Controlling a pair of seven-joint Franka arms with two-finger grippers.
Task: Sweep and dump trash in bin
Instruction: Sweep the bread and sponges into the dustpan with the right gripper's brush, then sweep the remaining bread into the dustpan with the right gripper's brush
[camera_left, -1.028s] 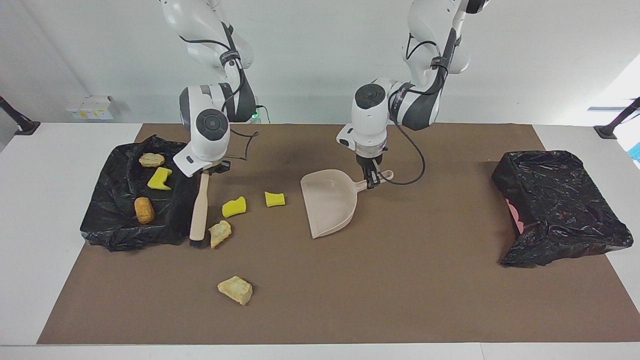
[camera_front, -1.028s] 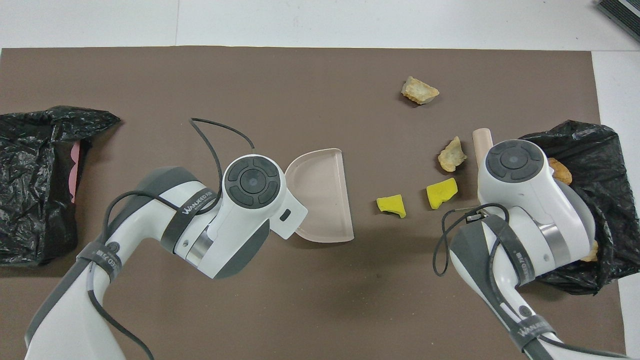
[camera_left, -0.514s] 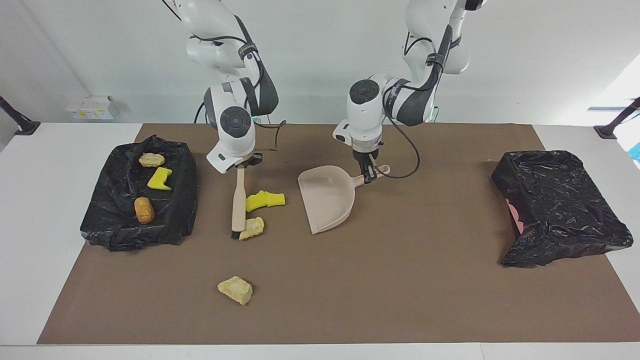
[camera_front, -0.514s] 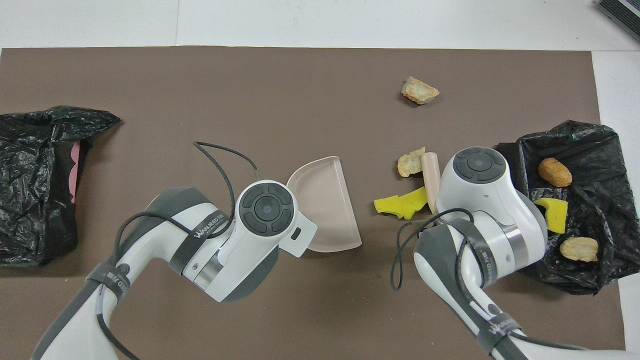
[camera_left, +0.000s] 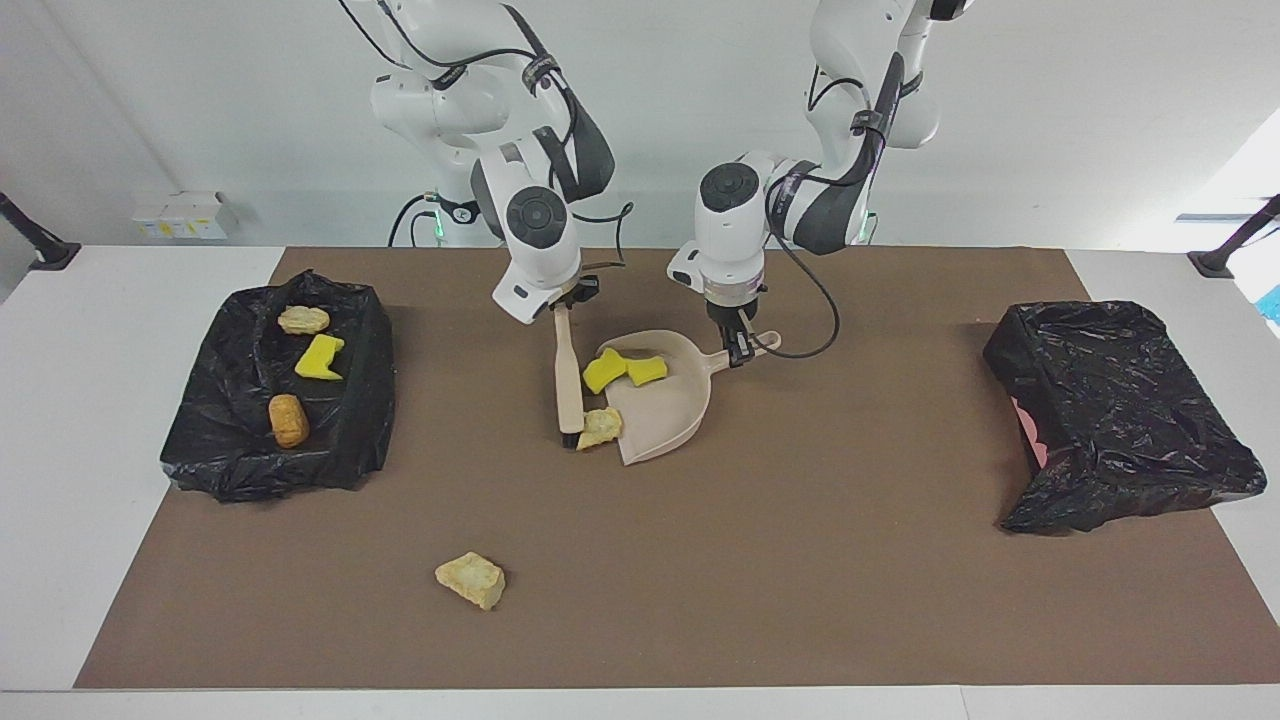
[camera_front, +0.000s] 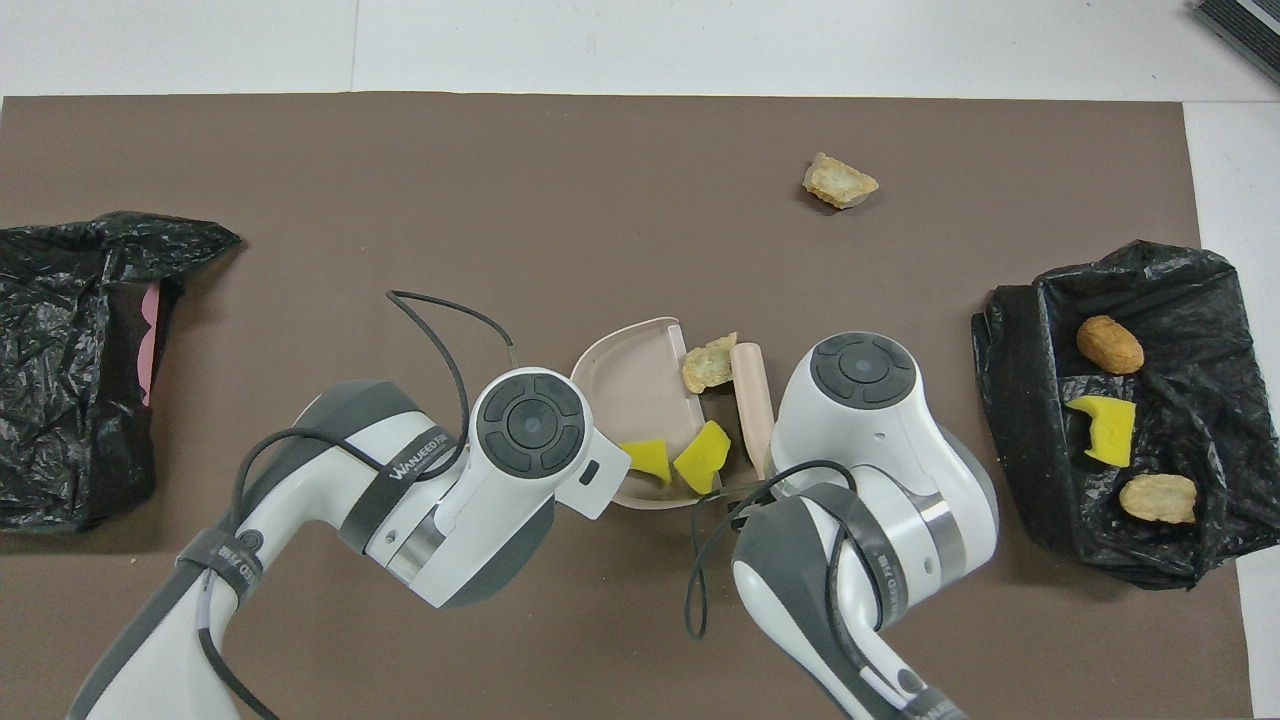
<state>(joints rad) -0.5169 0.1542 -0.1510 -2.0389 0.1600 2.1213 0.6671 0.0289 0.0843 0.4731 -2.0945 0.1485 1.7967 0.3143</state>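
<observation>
Step in hand, by judgement: sweeping trash into the pan. To do it well, keep the pan's lip flat on the brown mat (camera_left: 800, 560) and push the brush squarely at its mouth so no scrap slips past the end.

Nearest the robots, the right gripper (camera_left: 566, 300) is clamped on the handle of the beige wooden hand brush (camera_left: 568, 375), bristles down on the mat at mid-table. The left gripper (camera_left: 738, 352) is closed on the handle of the beige plastic dustpan (camera_left: 665, 415).

One bright yellow sponge piece lies inside the pan, another straddles its lip. One pale beige crumbly chunk (camera_left: 600, 427) sits at the pan's lip, touching the brush head, not yet inside.

Another pale crumbly chunk (camera_left: 470, 580) lies alone near the mat's edge farthest from the robots, unswept.

The black-bagged tray (camera_left: 345, 440) at the right arm's end holds three more scraps; the black-lined bin (camera_left: 1120, 400) is at the left arm's end.
</observation>
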